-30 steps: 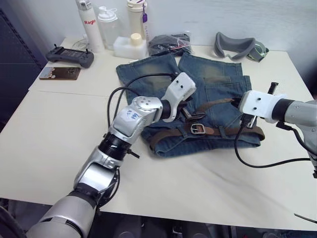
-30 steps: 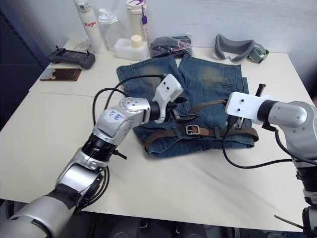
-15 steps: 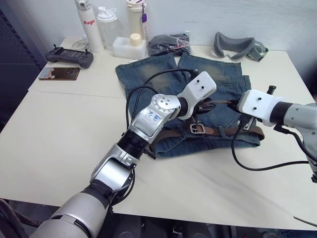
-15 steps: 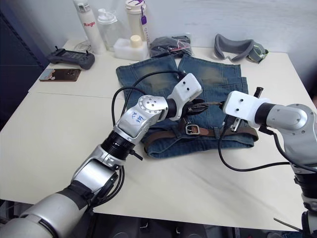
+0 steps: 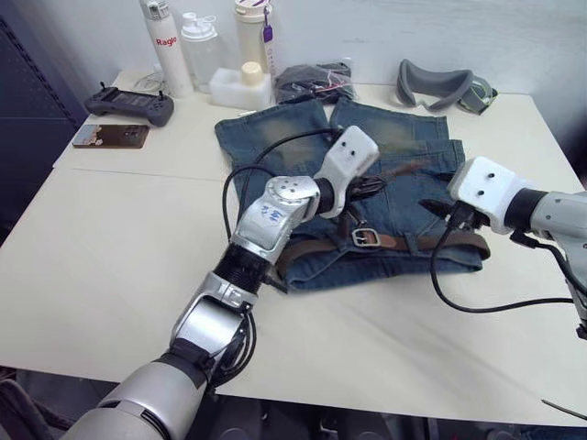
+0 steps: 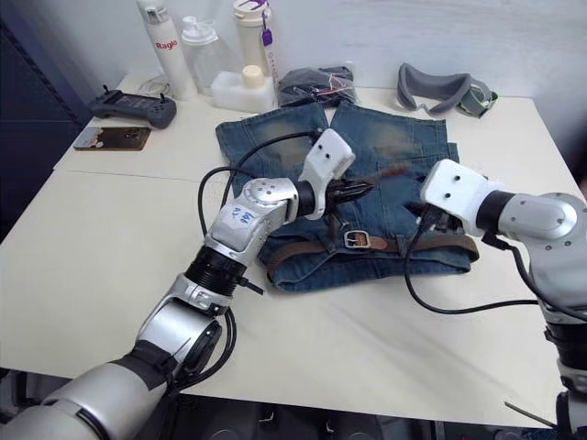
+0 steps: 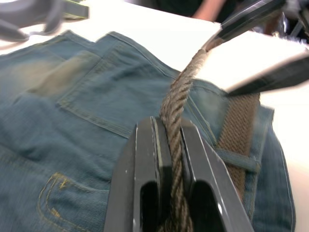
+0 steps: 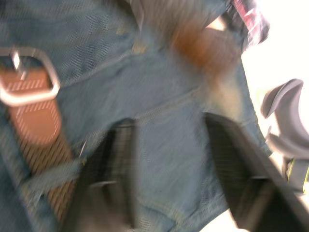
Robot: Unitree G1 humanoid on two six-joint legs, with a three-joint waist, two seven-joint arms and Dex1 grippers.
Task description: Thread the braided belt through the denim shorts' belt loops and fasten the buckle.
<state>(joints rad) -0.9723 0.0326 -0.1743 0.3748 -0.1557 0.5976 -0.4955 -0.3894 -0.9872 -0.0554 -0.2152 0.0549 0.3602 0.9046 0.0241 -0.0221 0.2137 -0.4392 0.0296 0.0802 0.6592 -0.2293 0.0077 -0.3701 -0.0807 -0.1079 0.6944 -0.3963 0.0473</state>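
While clamped: braided belt [image 7: 175, 145] between left pincer [image 7: 170, 159] fingers

Bare table [image 5: 110, 238] left of denim shorts [image 5: 275, 137]; bottles [image 5: 206, 46] behind.

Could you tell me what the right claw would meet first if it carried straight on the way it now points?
Most likely the denim shorts: the right claw stands open over bare denim, the buckle off to one side. Depth is unclear.

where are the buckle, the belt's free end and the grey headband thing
buckle [image 5: 366, 237], left eye view, on its metal frame
braided belt [image 7: 175, 108], left wrist view, on the free strap above the left gripper's fingers
grey headband [image 6: 431, 87], right eye view, on its curved band
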